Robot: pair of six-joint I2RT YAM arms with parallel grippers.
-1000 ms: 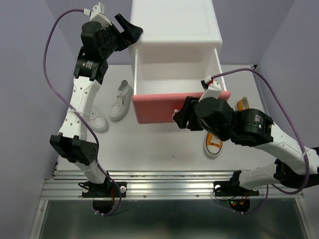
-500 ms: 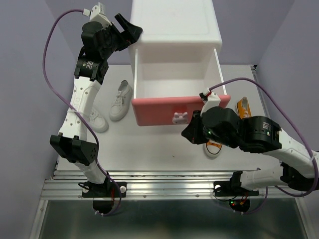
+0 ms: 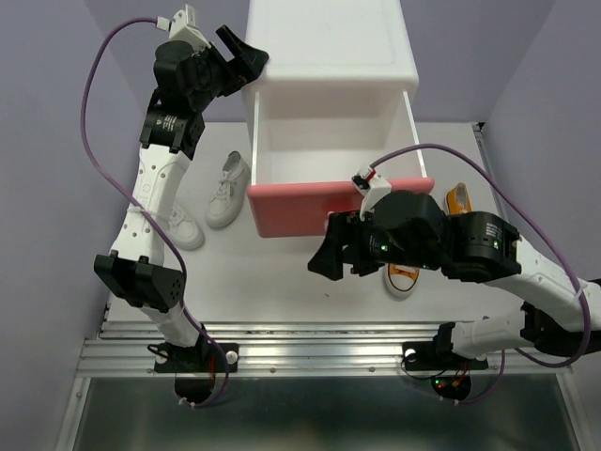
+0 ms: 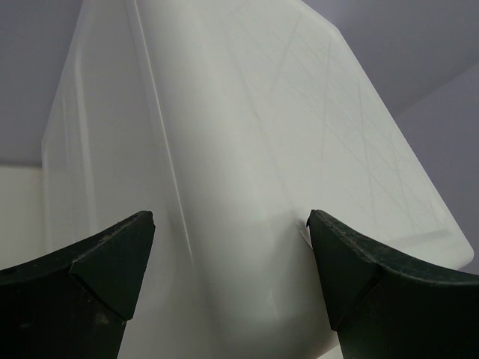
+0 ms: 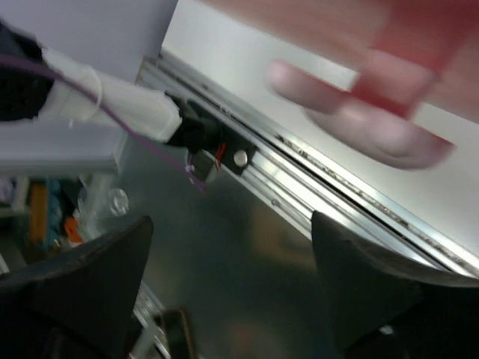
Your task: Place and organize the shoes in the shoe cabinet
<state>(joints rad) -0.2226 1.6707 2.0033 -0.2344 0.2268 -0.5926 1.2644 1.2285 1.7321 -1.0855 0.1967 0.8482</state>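
Straddling shoe cabinet [image 3: 329, 47]: left claw [image 4: 230, 221], spread, is flanking smooth white plastic corner.
Right claw [image 5: 230, 221]: is hanging spread, empty.

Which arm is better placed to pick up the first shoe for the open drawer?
Probably right: the right gripper hangs open, empty, near an orange shoe; the left gripper straddles the cabinet corner.

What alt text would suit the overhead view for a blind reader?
A white cabinet has its pink drawer pulled open, the right claw open just in front. Two white shoes lie left of it, two orange shoes right; the left claw straddles the cabinet's left edge.
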